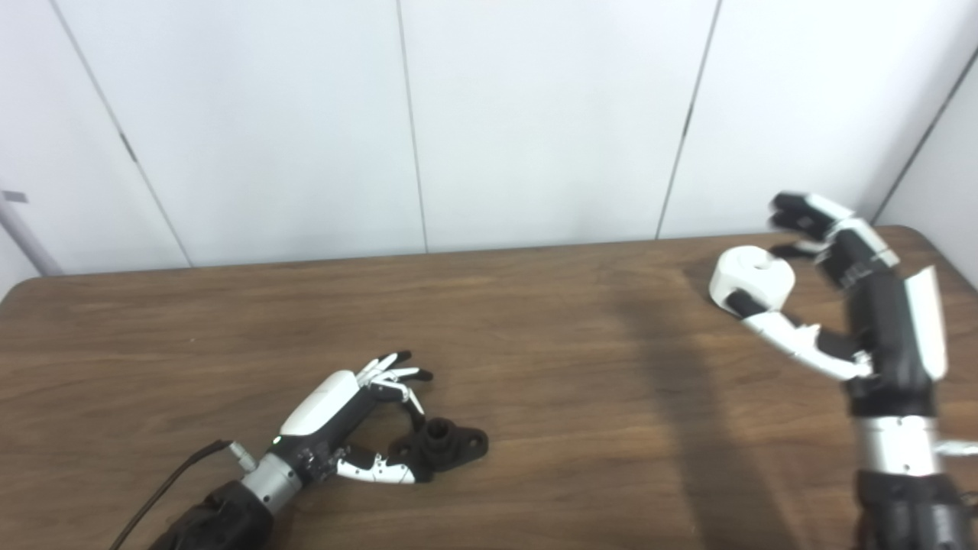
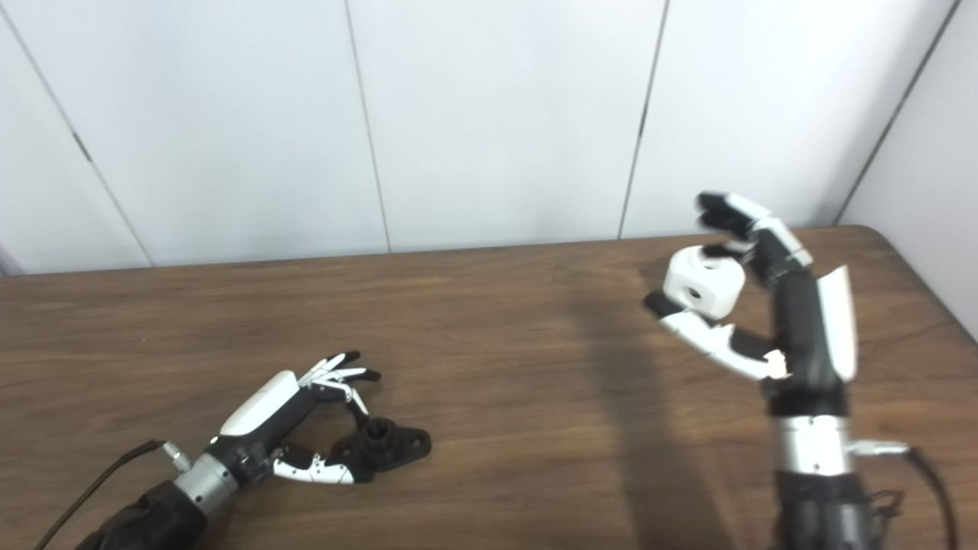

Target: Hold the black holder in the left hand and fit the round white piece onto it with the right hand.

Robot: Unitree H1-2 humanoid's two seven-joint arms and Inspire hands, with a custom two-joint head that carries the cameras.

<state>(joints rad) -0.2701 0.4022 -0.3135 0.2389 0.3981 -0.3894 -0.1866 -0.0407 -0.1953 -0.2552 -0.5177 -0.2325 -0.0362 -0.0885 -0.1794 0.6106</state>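
Pickup looks like the step in hand, with the fitting itself not yet begun. Low on the near left of the brown wood-grain table (image 1: pixel 535 321), the left hand (image 1: pixel 359 424) lies beside the black plastic holder (image 1: pixel 443 447), a small flanged part with a raised round boss and a hole at its far end. The thumb reaches under the holder's near edge and a curled finger touches its top, so the hand is partly closed around it, but the other fingers are spread apart above it and the holder seems to sit on the table; whether the hold is firm cannot be told.

Well apart, over the far right of the table, the right hand (image 2: pixel 745 298) stands upright on its arm. It is partly open near the round white plastic piece (image 2: pixel 703 284), with the thumb below and curled fingers at the back; the piece still rests on the table. A small dark hole shows in the piece's side in the right eye view.

By my judgement, the next move calls for the left hand to tighten its hold and lift the holder with its boss facing up or toward the right, then for the right hand to grasp the white piece, carry it across and line its opening up with that boss before pressing on.
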